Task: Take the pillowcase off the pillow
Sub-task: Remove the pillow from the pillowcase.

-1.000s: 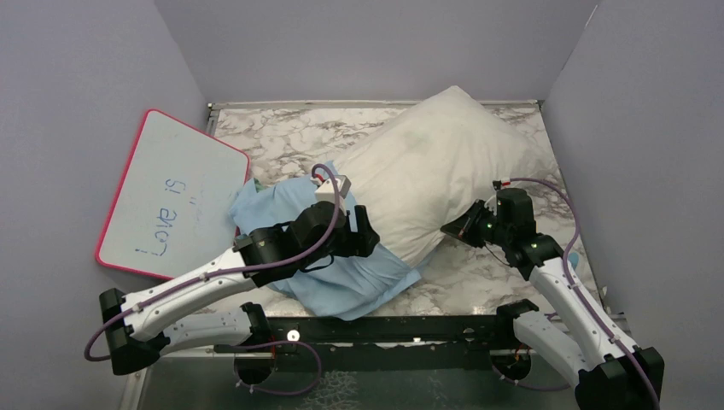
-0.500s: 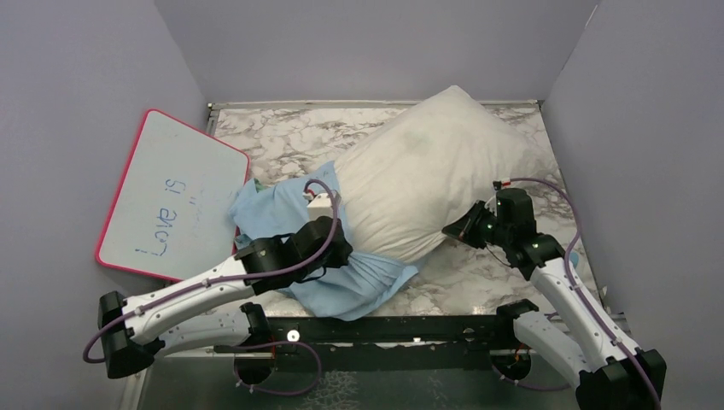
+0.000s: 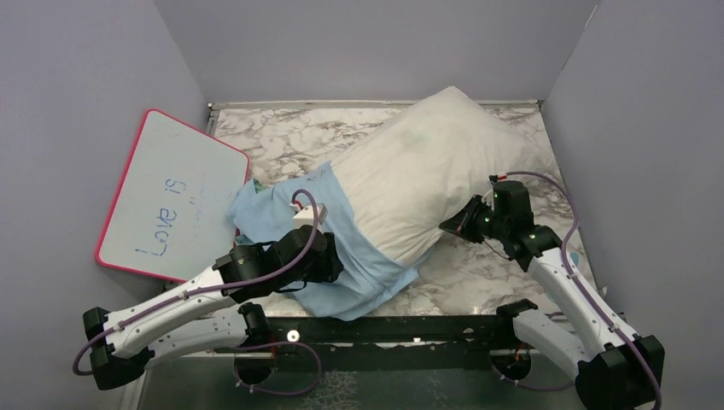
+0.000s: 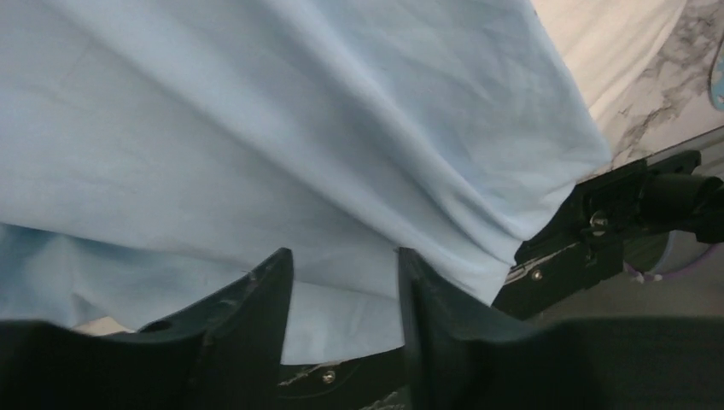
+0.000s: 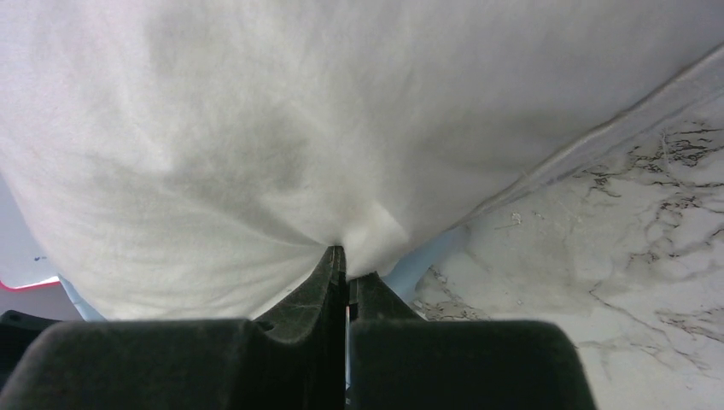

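Top view: the pillow (image 3: 427, 171) lies slantwise across the marble table (image 3: 273, 137), its far corner in the upper middle of the frame; the pillowcase (image 3: 359, 265), plain light-blue face up, covers only its lower-left end and is bunched toward the lower middle of the frame, beside the pink-rimmed whiteboard (image 3: 171, 196); most of the cushion is already bare.

Left wrist view: the left gripper (image 4: 341, 256) stands part open, with a clear gap between its fingers; blue cloth hangs in folds just beyond the tips and nothing looks pinched.

Right wrist view: the right gripper (image 5: 346, 254) is closed tight on a small pucker of the pillow's white fabric, low on its side, well above the table.

Judgement: the case is thin, limp and probably slick, so a bite on a gathered fold or the open hem should hold better than on one flat layer; the cushion is light and squashy, so it needs anchoring while the cloth is drawn off.
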Robot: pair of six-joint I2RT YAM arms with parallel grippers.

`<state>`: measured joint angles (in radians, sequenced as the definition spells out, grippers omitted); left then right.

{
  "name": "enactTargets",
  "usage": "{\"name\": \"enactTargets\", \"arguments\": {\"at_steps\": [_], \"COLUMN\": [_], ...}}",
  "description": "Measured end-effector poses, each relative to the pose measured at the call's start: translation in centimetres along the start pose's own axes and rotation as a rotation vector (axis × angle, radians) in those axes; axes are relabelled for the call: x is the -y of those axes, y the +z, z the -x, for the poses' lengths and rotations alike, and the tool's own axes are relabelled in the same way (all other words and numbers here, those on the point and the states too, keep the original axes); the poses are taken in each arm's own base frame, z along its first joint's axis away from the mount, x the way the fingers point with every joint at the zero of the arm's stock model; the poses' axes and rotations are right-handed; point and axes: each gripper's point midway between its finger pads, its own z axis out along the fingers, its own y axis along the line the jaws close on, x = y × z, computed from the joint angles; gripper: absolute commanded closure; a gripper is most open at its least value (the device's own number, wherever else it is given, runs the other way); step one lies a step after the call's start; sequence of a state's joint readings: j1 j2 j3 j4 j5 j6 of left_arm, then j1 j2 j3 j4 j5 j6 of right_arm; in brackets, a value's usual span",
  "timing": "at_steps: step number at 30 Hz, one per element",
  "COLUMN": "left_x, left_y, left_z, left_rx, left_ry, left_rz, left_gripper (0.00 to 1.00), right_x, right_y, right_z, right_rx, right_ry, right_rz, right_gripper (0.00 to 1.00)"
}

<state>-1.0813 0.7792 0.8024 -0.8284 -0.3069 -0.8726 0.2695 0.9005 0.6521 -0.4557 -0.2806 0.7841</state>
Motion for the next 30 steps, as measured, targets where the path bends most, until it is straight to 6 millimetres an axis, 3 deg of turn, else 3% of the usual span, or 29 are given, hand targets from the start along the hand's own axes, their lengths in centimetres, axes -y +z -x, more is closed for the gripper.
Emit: {"name": "enactTargets", "arguments": {"at_steps": [3,9,14,18,22,23,25,28,30], "left_x": [1.1,5.8,9.0,9.6,11.7,12.8,14.6,16.6,16.6], "left_y": [0.1,1.3,0.3,-0.5,-1.1,-1.5,-1.0,0.8,3.0], "left_z": [-0.7,-1.6,-6.7,-9.1,-8.5,-7.3,-7.0,-6.3,-6.9], "left_rx": [-0.042,-0.124,-0.223,-0.211,-0.116,-0.074,-0.024,0.045,0.068], "left_ry": [0.017,0.070,0.236,0.332,0.415,0.410,0.492,0.607,0.717], "left_rz": [-0.055,-0.199,-0.289,-0.257,-0.199,-0.206,-0.177,-0.128,-0.072], "left_gripper": [0.37,0.36,0.37,0.37,0.35,0.32,0.24,0.20,0.20], "right_x": [-0.1,-0.2,0.1,0.3,0.5,0.5,0.5,0.4,0.4], "right_y": [-0.1,-0.2,-0.2,0.0,0.2,0.3,0.3,0.2,0.2], "right_z": [0.2,0.2,0.2,0.3,0.2,0.2,0.3,0.3,0.4], "right_rx": [0.008,0.015,0.018,0.018,0.011,0.010,0.010,0.012,0.012], "right_ry": [-0.002,-0.004,-0.014,-0.017,-0.017,-0.018,-0.021,-0.022,-0.021], "right_rz": [0.008,0.015,0.003,-0.005,-0.012,-0.012,-0.012,-0.011,-0.011], "right_gripper": [0.97,0.97,0.96,0.96,0.96,0.96,0.96,0.96,0.96]}}
